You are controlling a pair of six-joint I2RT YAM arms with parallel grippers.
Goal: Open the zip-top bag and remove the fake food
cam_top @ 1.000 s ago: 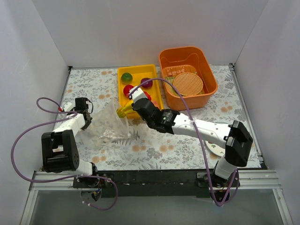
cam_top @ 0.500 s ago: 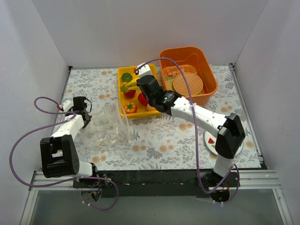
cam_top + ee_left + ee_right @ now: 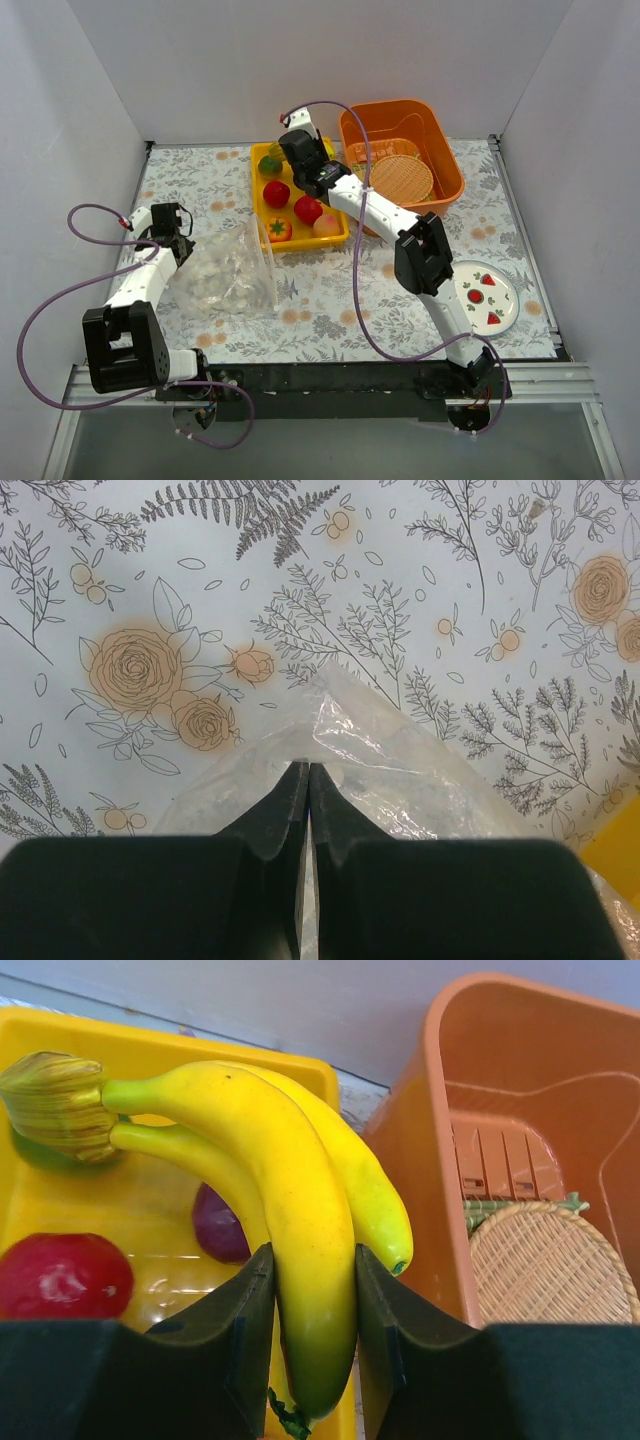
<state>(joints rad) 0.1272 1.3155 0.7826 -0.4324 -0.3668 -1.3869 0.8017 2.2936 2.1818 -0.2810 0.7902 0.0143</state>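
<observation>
R-wrist view: purple fruit half hidden bhd bananas; bag contents unclear.

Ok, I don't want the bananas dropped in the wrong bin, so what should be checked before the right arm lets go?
1. Grip of the right pincer on the banana bunch: ok, clamped from both sides.
2. Bunch above the yellow tray, not the orange bin: ok.
3. Bare tray spot below the bunch: cannot tell; a purple fruit lies close under it.
4. Hold of the left pincer on the zip-top bag: ok, shut on it.
5. Bag empty of food: cannot tell; the plastic is crinkled.
</observation>
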